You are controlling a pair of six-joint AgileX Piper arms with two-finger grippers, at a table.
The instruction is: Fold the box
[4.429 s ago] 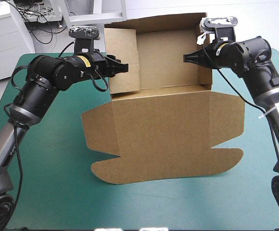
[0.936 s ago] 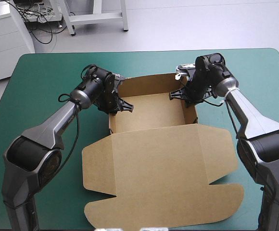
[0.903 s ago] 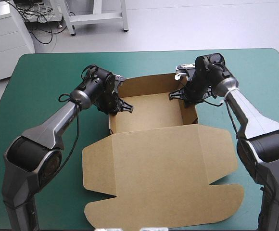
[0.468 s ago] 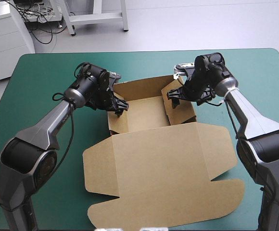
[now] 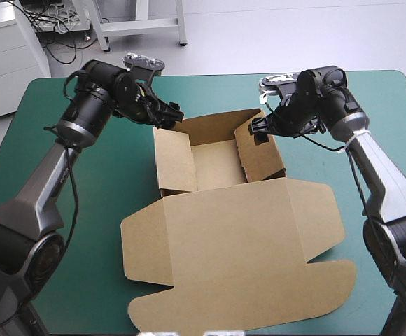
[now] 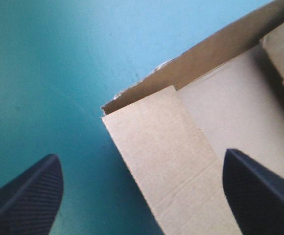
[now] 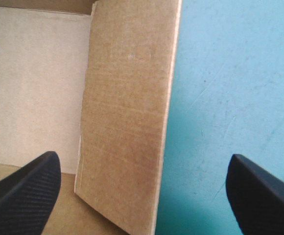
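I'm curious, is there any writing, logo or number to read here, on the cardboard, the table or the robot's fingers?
No text can be read in any view.
box: plain brown board on every face that shows, no print or label.
teal-green cover: no writing or signs.
black fingers: a fine surface texture only, no lettering.

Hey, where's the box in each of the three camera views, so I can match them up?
High view: box mid-table, tray far, lid flat toward the near edge.
Left wrist view: its left wall ahead of the open left gripper.
Right wrist view: its right wall ahead of the open right gripper.
Shared landmark: the tray's pale floor.
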